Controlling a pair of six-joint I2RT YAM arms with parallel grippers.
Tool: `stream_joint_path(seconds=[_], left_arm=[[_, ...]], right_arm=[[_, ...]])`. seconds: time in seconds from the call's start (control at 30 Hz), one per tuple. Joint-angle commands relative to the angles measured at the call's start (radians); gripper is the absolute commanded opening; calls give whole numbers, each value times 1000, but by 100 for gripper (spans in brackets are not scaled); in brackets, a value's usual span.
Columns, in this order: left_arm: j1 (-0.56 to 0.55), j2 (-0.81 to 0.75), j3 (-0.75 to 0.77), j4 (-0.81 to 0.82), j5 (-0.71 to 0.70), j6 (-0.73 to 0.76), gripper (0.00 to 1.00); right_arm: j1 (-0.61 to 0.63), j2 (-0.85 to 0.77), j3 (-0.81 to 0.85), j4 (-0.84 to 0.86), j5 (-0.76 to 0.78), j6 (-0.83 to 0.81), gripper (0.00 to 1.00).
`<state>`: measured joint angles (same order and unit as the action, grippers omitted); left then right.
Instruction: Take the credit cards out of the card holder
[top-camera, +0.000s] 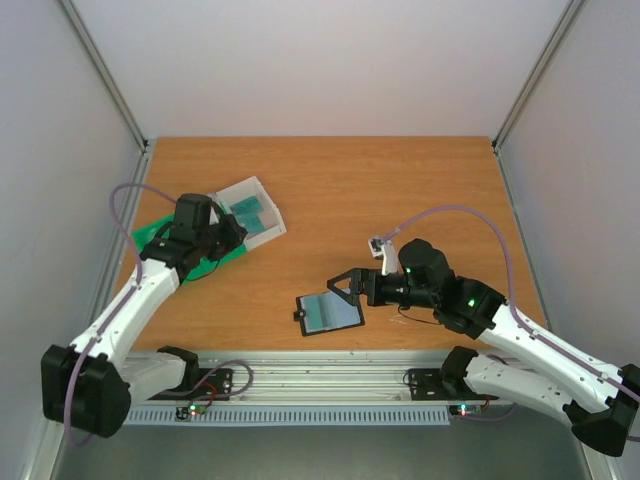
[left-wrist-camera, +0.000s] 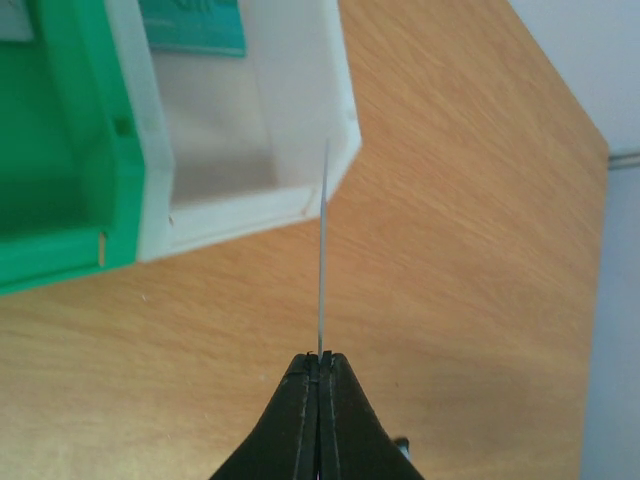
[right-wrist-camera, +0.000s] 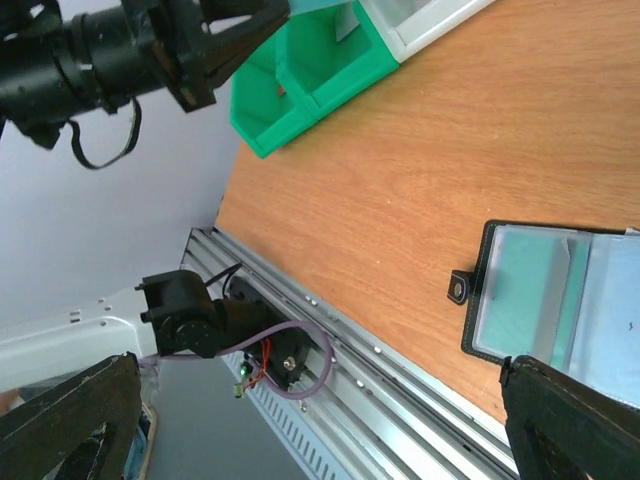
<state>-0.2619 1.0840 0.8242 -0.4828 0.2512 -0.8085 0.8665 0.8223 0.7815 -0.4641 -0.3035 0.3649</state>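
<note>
Table (top-camera: 400, 190): orange-brown wood grain, with a metal rail along the near edge. Card holder (top-camera: 330, 312): black, folding, lying open and flat close to the near edge of the table, between the two arm bases. Small tab (right-wrist-camera: 460, 288) at the holder's edge towards the left arm. Greyish-blue sleeved inside facing up, with a teal card (right-wrist-camera: 520, 290) lying flat in one half. Right claw (top-camera: 345, 286): released, fingers (right-wrist-camera: 70, 420) spread wide, gripping nothing, held high above the table; not touching the holder. Left claw (left-wrist-camera: 320, 360): clenched on one credit card (left-wrist-camera: 322, 250), pinched by its near end and seen edge-on as a thin upright line, colour not readable. Free end of that card at the corner wall of the tray's white compartment; touching or not, cannot tell. Sorting tray (top-camera: 268, 233): green and white, at the left of the table, well apart from the holder and set at an angle to the table's edges. Green section (left-wrist-camera: 60, 150) joined to the white one along one side. Loose teal cards (top-camera: 250, 210) lying flat in the white compartment.
</note>
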Motion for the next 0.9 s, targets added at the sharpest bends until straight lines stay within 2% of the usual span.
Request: stream_joint_path(seconds=[0.0, 0.23, 0.47, 0.87], left_arm=[[50, 94, 82, 18, -40, 41, 0], [105, 264, 197, 39, -66, 57, 0], [116, 422, 279, 79, -73, 27, 0], [116, 575, 374, 110, -126, 30, 0]], right_arm=[[-3, -10, 20, -27, 19, -17, 98], [-3, -1, 38, -44, 32, -27, 98], [-3, 7, 43, -59, 58, -30, 98], [-3, 50, 75, -97, 82, -50, 98]])
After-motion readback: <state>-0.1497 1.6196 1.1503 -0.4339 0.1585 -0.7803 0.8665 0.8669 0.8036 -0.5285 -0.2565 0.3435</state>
